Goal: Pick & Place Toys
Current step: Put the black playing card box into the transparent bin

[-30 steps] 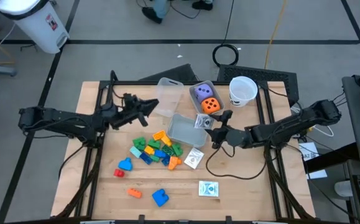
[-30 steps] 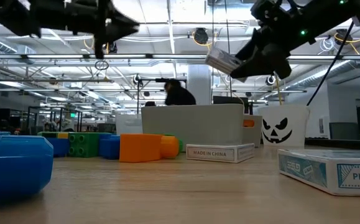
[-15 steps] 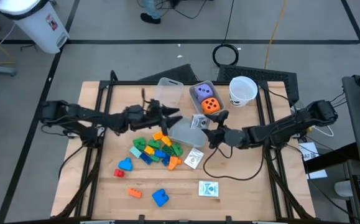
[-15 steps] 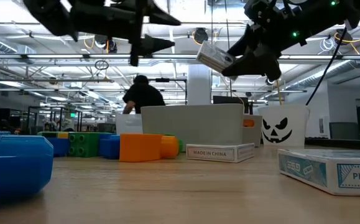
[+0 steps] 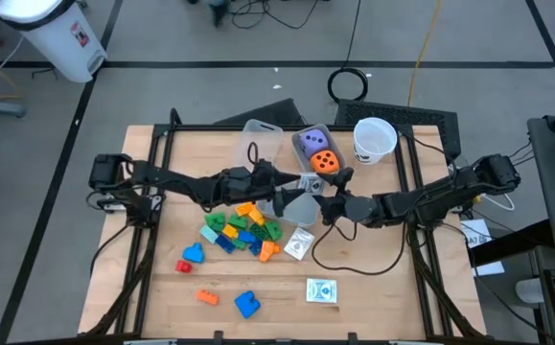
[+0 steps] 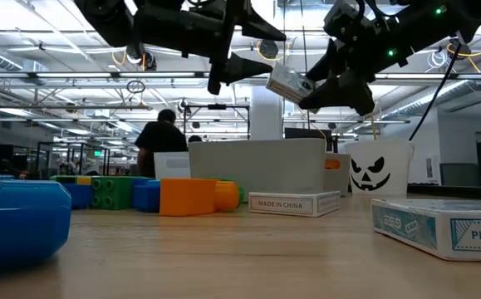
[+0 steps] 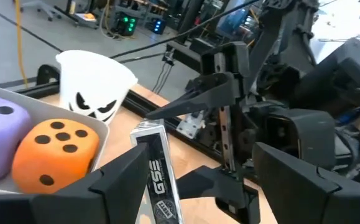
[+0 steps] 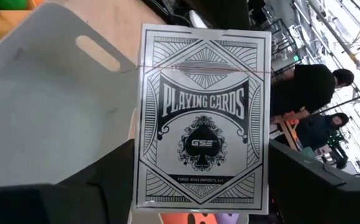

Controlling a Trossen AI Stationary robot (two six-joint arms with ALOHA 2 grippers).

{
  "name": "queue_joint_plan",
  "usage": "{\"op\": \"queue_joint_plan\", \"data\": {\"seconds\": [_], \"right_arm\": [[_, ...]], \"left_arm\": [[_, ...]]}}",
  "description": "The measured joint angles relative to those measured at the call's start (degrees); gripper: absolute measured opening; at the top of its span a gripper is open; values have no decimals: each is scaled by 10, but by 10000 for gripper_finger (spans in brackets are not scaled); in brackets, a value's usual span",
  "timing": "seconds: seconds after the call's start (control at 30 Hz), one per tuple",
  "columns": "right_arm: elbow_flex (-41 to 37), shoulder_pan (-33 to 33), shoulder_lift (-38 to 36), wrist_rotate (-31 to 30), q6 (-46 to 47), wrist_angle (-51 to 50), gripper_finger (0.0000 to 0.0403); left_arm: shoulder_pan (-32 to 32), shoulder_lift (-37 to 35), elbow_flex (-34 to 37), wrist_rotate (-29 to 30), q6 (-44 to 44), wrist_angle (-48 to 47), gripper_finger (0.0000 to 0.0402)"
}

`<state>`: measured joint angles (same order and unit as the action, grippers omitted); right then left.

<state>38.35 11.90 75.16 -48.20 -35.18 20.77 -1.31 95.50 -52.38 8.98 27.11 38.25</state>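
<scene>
A white patterned pack of playing cards (image 8: 201, 118) hangs in the air over a clear bin (image 5: 279, 203), with my right gripper (image 5: 319, 197) shut on it. My left gripper (image 5: 287, 184) has reached in from the table's left and is open. In the left wrist view its two fingers stand on either side of the pack (image 7: 158, 180); whether they touch it I cannot tell. The pile of coloured blocks (image 5: 241, 230) rests on the table below the left arm. A purple and an orange die (image 5: 317, 151) lie in the far bin. My right gripper pinches the card pack between its two fingers, one on each long side (image 8: 140, 155), at the end nearer the gripper. The fingers (image 6: 333, 76) come about level from the table's right. The pack (image 6: 290, 81) is lifted clear and tilted.
A white cup (image 5: 375, 139) with a face stands at the far right beside the dice bin, and another clear bin (image 5: 261, 142) stands at the far middle. Two more card packs (image 5: 300, 243) (image 5: 322, 290) and loose blue, orange and red blocks (image 5: 247, 305) lie toward the near edge.
My left gripper has travelled toward the table's right, over the block pile, up to the held card pack, and its fingers have opened on the way. The right gripper has kept its place with the pack.
</scene>
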Motion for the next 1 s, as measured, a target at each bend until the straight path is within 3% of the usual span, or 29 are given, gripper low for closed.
{"op": "queue_joint_plan", "data": {"seconds": [1.0], "right_arm": [[3, 2, -2, 4, 4, 12, 278]], "left_arm": [[-1, -18, 2, 29, -29, -11, 289]]}}
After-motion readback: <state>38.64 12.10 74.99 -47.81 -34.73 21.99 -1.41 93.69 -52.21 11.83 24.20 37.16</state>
